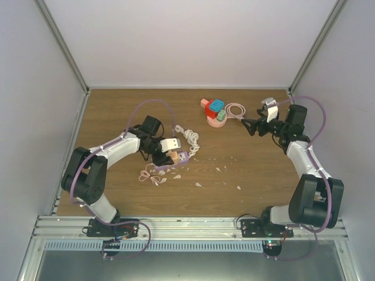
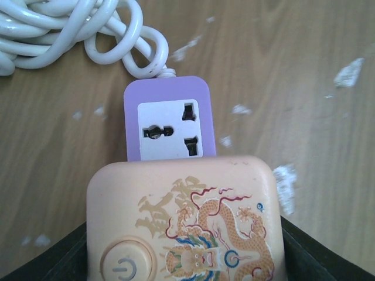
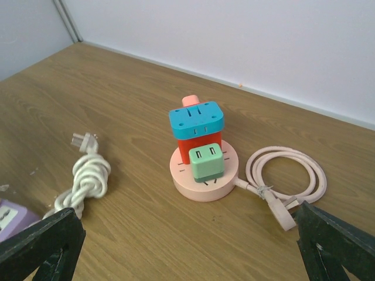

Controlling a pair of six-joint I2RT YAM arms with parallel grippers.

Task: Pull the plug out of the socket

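A peach plug block with a dragon print and a power button sits on a purple socket strip, covering its near end. One white outlet face shows beyond it. My left gripper is shut on the peach plug, with black fingers on both its sides. In the top view the left gripper is at the plug and strip, left of centre. My right gripper is open and empty. It faces a pink round socket from some distance.
The pink round socket carries a blue adapter, a red one and a green one. Its pink cable coils to the right. The strip's white cable lies bundled behind it. A thin pink cord and white scraps lie nearby.
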